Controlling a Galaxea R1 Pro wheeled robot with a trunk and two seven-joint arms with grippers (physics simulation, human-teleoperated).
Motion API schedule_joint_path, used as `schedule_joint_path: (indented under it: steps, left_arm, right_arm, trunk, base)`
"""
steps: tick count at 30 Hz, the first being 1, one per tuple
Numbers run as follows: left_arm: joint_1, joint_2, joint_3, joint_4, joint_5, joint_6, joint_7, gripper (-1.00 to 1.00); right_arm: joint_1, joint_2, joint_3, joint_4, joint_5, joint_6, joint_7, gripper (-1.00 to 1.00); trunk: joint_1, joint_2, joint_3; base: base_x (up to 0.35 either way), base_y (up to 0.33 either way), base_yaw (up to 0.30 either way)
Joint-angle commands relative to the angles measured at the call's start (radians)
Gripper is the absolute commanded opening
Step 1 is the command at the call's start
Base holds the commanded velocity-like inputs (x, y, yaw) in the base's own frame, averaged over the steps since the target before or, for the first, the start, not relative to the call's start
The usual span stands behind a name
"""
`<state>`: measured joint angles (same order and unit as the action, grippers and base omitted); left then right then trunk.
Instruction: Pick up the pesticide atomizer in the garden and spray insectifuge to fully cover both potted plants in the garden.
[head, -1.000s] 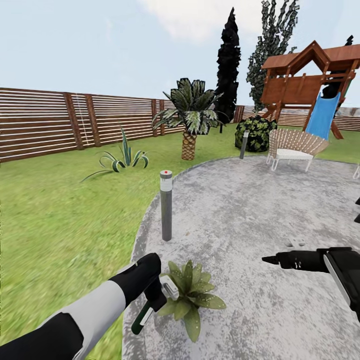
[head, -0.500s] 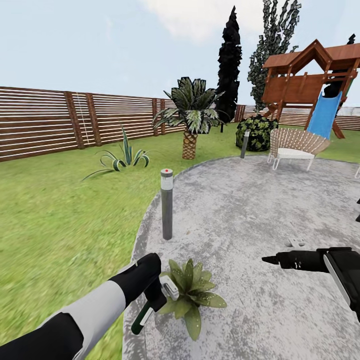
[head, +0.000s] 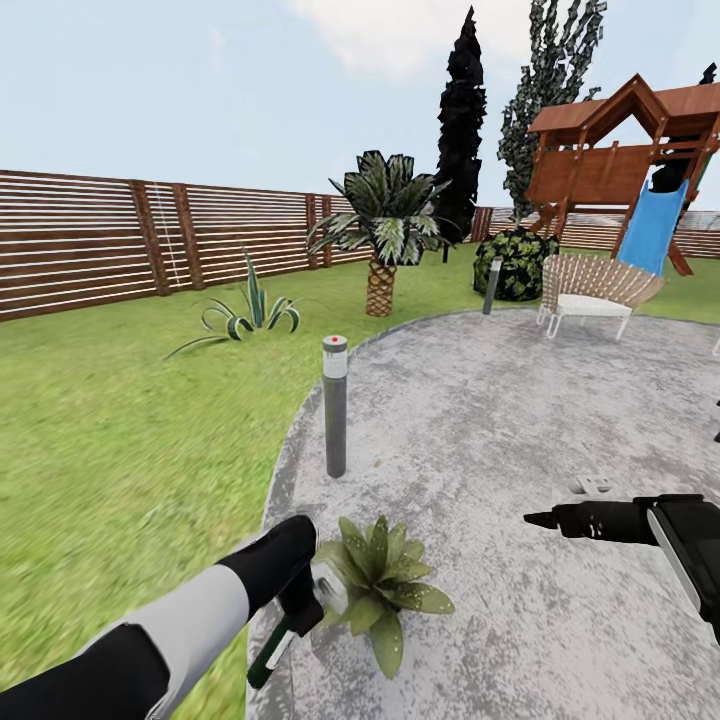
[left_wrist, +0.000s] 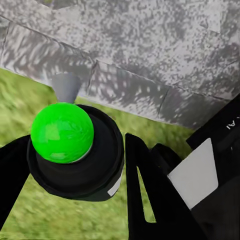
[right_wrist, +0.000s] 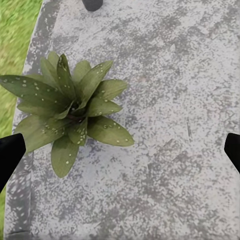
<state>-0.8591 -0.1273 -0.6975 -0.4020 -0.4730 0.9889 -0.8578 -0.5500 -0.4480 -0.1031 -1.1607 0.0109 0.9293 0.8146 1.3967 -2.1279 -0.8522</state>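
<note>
While the pesticide atomizer (head: 285, 632) sits clamped in the left gripper (head: 305, 600), it is tilted, its white-banded top up near the plant and its dark green base angled down over the edge of the grey patio (head: 520, 430). From the left wrist camera the bottle (left_wrist: 75, 150) shows end-on as a dark round body with a bright green ball at its middle, and black fingers (left_wrist: 150, 195) press against its side. Just beside the bottle's top, a potted plant (head: 385, 585) spreads its low rosette of olive, white-flecked leaves on the paving near the lawn (head: 120, 450); the right wrist camera looks down on the same rosette (right_wrist: 70, 112) at the patio's rim. Well to the other side, the right gripper (head: 545, 519) hangs above bare paving, its fingers spread wide and empty. Behind the plant a grey bollard lamp (head: 334, 405) stands upright at the patio's edge. Farther out are a striped agave (head: 245, 315), a palm (head: 382, 235), a white woven chair (head: 592, 290), the slatted fence (head: 100, 240) and a wooden playhouse (head: 625, 150) with a blue slide.
</note>
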Motion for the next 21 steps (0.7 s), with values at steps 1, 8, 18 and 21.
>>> schedule_joint_path:
  steps: [1,8,18,21]
  left_arm:
    - [-0.001,0.000,-0.002,0.021,-0.008,0.002,-0.010,-1.00]
    - [-0.001,0.022,0.001,0.044,-0.009,0.002,-0.010,-1.00]
    - [-0.001,0.024,0.006,0.039,-0.009,-0.001,-0.001,-1.00]
    - [-0.001,0.025,0.006,0.038,-0.009,-0.004,0.040,-1.00]
  right_arm:
    - [-0.001,0.000,-0.001,-0.001,0.001,0.006,0.005,1.00]
    - [-0.001,0.000,-0.001,-0.001,0.001,0.006,0.005,1.00]
    - [-0.001,0.000,0.000,-0.001,0.001,0.006,0.005,1.00]
    - [-0.001,0.000,0.000,-0.001,0.001,0.006,0.005,1.00]
  trunk:
    - [0.000,-0.001,-0.001]
    - [0.000,-0.001,-0.001]
    - [0.000,-0.001,-0.001]
    - [0.000,-0.001,-0.001]
  base:
    - [0.000,0.000,0.000]
    - [0.000,0.000,0.000]
    - [0.000,0.000,0.000]
    - [0.000,0.000,0.000]
